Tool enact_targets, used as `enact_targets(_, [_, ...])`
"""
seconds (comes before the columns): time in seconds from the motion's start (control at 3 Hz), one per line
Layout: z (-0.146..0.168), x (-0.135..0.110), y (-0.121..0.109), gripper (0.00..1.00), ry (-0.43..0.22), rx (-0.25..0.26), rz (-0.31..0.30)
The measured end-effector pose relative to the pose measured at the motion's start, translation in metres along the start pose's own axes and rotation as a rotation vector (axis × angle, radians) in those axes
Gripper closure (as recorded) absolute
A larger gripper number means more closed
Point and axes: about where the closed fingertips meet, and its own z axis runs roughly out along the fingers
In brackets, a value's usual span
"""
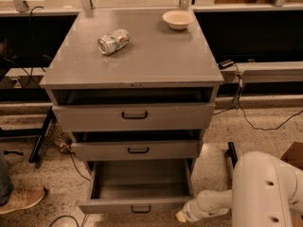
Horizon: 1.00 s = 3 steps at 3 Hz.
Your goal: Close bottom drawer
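The grey metal cabinet point(137, 60) stands in the middle of the camera view. Its bottom drawer point(137, 186) is pulled far out, showing a deep empty grey box; its low front panel carries a small black handle point(140, 209) at the frame's lower edge. My white arm point(265, 188) comes in from the lower right. My gripper point(183, 216) sits low, just below the drawer's front right corner, close to the front panel.
A crushed can point(113, 41) and a cream bowl point(177, 19) lie on the cabinet top. The top drawer point(134, 116) and middle drawer point(137, 150) stand slightly open. A person's shoe point(21, 199) is at the lower left. Cables run along the floor on both sides.
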Motion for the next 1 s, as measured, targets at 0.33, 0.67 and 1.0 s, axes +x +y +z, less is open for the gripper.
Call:
enact_targets(0.33, [0.004, -0.034, -0.004, 1.0, -0.055, -0.008, -0.046])
enact_targets(0.67, [0.004, -0.034, -0.004, 1.0, -0.055, -0.008, -0.046])
enact_targets(1.0, [0.007, -0.055, -0.005, 1.0, -0.083, 0.012, -0.115])
